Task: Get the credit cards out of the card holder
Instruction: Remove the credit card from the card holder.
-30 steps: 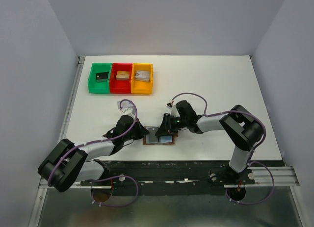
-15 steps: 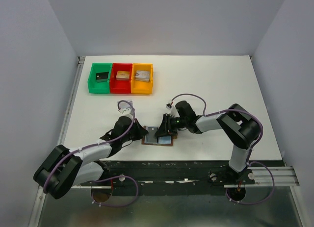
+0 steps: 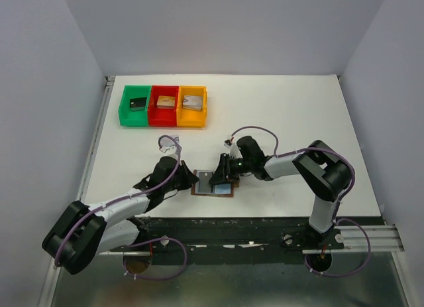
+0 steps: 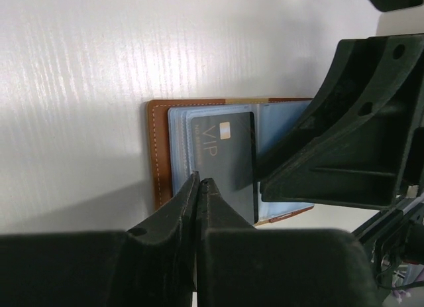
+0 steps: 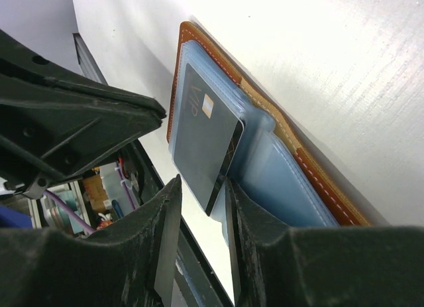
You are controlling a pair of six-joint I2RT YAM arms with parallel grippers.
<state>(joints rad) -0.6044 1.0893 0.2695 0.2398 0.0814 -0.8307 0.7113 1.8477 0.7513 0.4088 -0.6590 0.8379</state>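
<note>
The brown leather card holder lies open near the table's front edge, with its light blue lining up; it also shows in the left wrist view and the right wrist view. A dark grey credit card marked VIP sticks partly out of a pocket, toward the front edge. My left gripper is shut, and its tips rest at the card's near left corner over the wallet's left half. My right gripper is open, and the card's protruding corner lies between its fingers. The other cards are hidden.
Green, red and orange trays stand in a row at the back left, each with a small block inside. The table's front edge and a black rail lie just below the wallet. White walls enclose the table.
The left gripper has barely moved at the wallet. The right gripper has stayed in place at the wallet. The wallet stays in place.
</note>
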